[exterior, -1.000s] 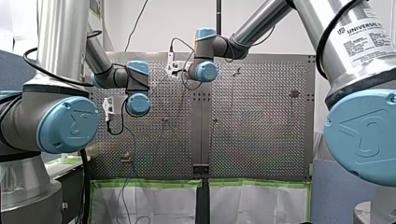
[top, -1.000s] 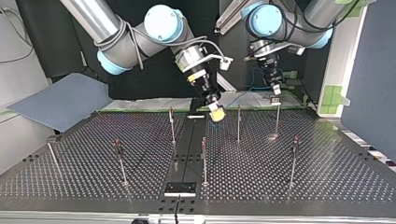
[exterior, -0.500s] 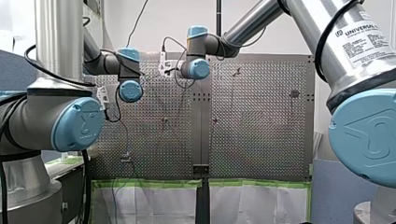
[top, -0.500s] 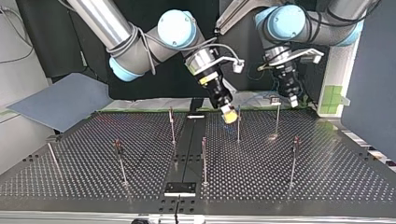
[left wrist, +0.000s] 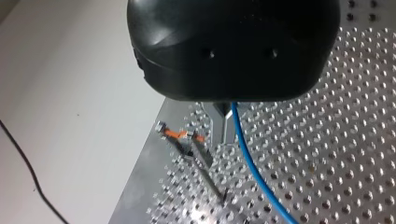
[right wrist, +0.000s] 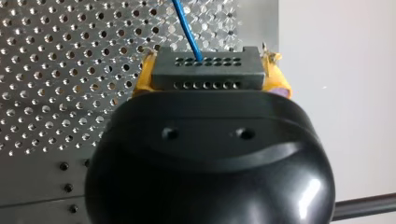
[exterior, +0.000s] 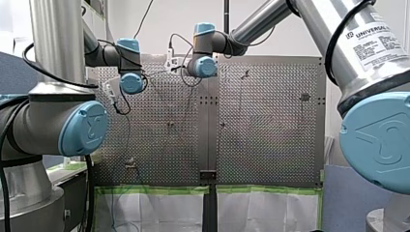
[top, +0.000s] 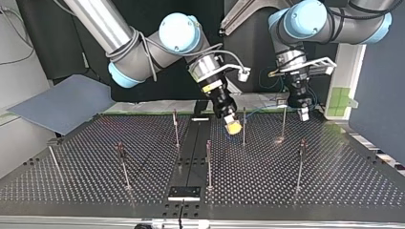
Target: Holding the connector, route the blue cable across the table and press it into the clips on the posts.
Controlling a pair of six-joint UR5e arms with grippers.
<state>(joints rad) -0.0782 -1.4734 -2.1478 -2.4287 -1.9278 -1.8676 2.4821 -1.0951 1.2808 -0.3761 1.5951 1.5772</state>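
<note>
Where my right jaws meet, connector (right wrist: 205, 70) sits clamped.

My right tool (top: 233, 127), connector (right wrist: 205, 70) clamped in it, hangs tight beside a far-row post (top: 244, 128), hardly a gap there. My left tool (top: 303, 113), pinching the blue cable (left wrist: 254, 172), sits just past the next post (top: 283, 123). Toward the top view's near edge, open bench (top: 344, 186), thin posts (top: 301, 164) well apart.

blue cable (right wrist: 187, 28), dark grey connector (right wrist: 205, 70) with two rows of small holes, yellow pads (right wrist: 142, 80), silver table (top: 334, 176) gridded with holes, orange clip (left wrist: 175, 134).
</note>
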